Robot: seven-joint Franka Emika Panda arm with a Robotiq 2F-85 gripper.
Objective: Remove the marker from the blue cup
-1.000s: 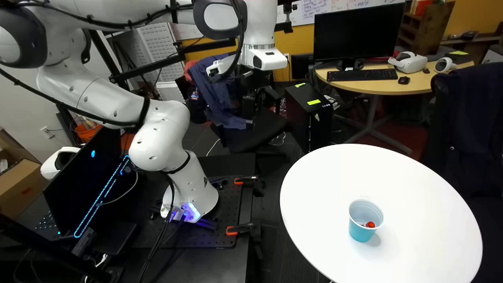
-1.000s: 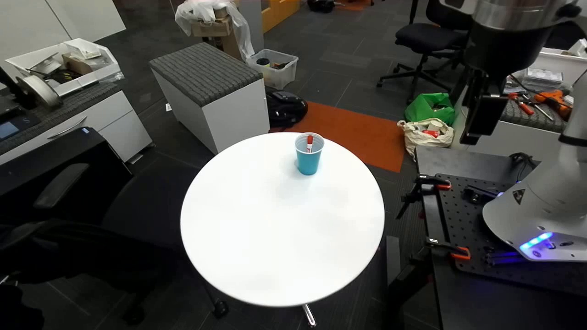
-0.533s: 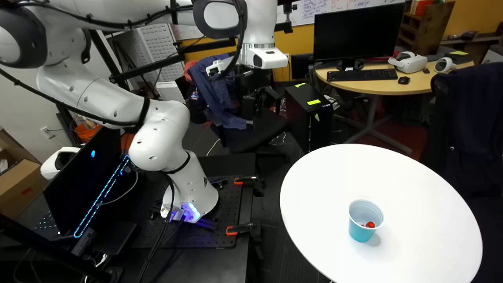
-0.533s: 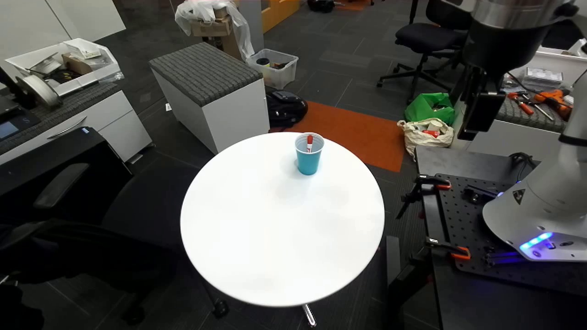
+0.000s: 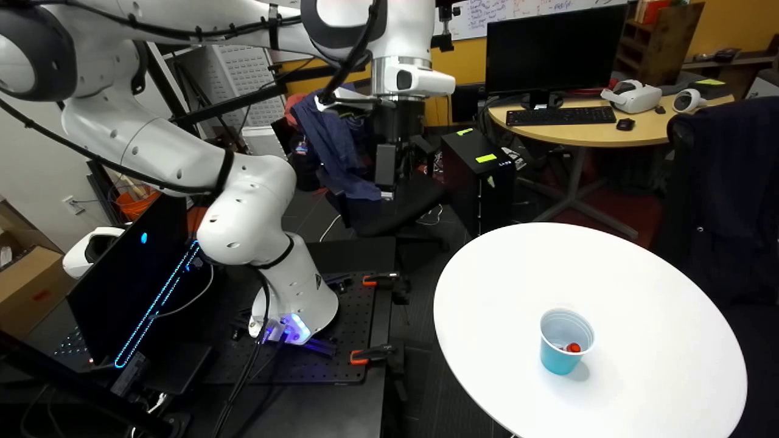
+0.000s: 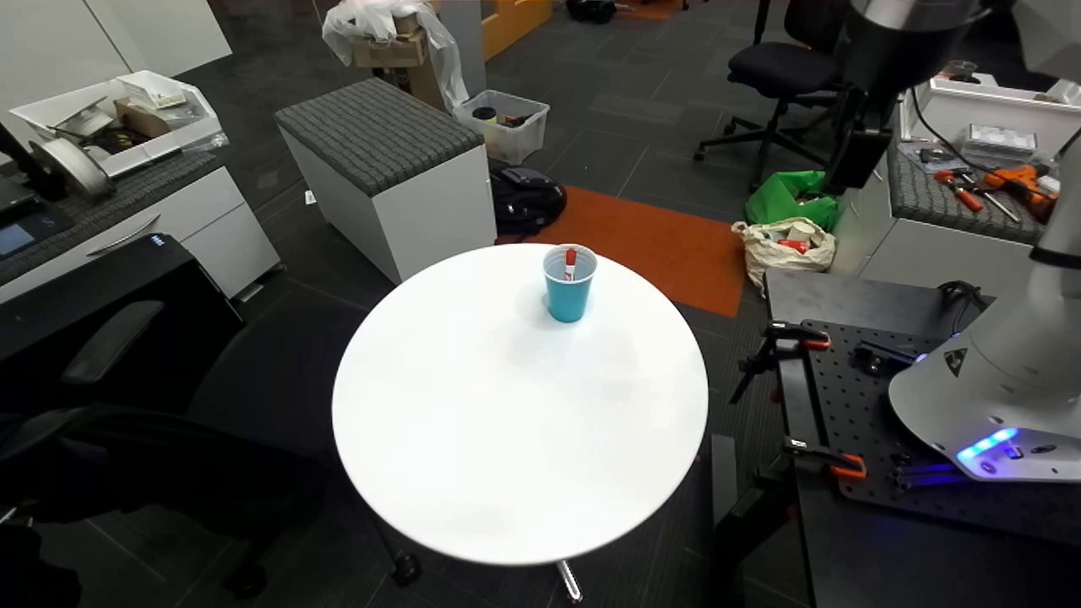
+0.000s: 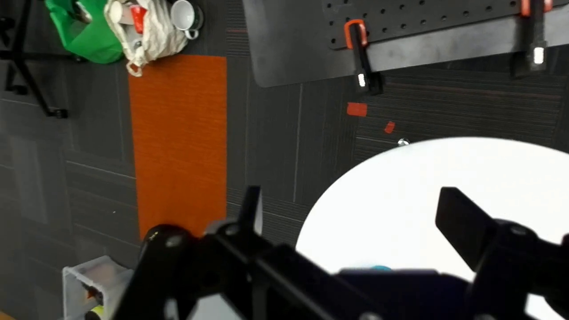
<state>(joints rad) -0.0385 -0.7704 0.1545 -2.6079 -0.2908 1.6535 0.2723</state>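
The small light-blue cup (image 5: 555,360) stands upright on the white round table in both exterior views (image 6: 567,301). The short red marker (image 6: 570,264) stands inside it, leaning on the wall, with its red end (image 5: 573,348) near the rim. In the wrist view only a sliver of the cup (image 7: 381,268) shows above the gripper's base; the marker is hidden there. My gripper (image 7: 350,193) is open and empty, its fingers wide apart. In the exterior views the gripper (image 5: 389,185) hangs pointing down, high up and well away from the cup, on the robot base's side.
The white round table (image 6: 507,439) stands beside the black robot bench (image 5: 377,389). Clamps (image 6: 823,460) stick out from the bench edge. An office chair (image 5: 718,213) stands close to the table. A grey-topped cabinet (image 6: 380,135) stands behind the table.
My gripper has shifted sideways and slightly up within the last half second, leftward in one of the views, and the arm has turned a little. The cup and marker have not moved.
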